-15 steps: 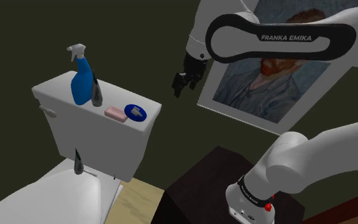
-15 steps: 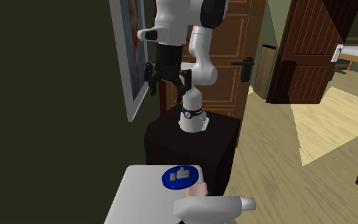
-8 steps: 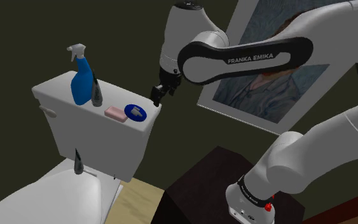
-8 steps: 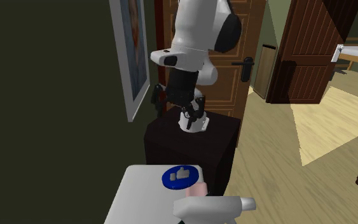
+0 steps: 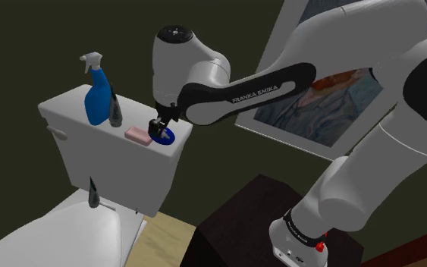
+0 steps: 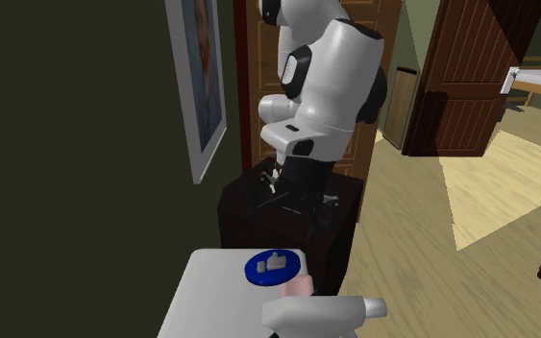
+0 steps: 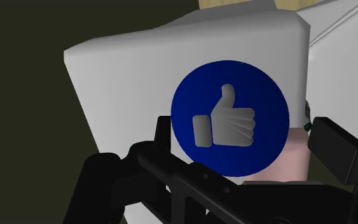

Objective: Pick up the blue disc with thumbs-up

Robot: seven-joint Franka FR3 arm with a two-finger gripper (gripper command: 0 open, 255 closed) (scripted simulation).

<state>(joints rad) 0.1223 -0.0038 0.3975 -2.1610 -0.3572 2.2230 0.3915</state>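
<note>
step: approach, pre-grasp | jaws open, just abv blue disc [image 7: 230, 118] on toilet tank [image 5: 67, 112] | nxt: lower, straddle rim, close; pink soap [image 5: 136, 135] v. near

The arm [image 5: 234, 95] swings from the painting [image 5: 318, 114] over to the toilet tank [image 5: 90, 152]; the tool [image 5: 160, 127] now hangs just above the disc [image 5: 168, 137].

White toilet tank [image 5: 61, 104] carries spray bottle [image 5: 96, 98], pink soap [image 5: 137, 136], blue disc [image 7: 229, 118].

White arm [image 5: 348, 42], fat round links, dark joints. Black band [image 5: 242, 94] with white letters FRANKA EMIKA. Red dot [image 5: 319, 247] just above stand [image 5: 238, 216].
</note>
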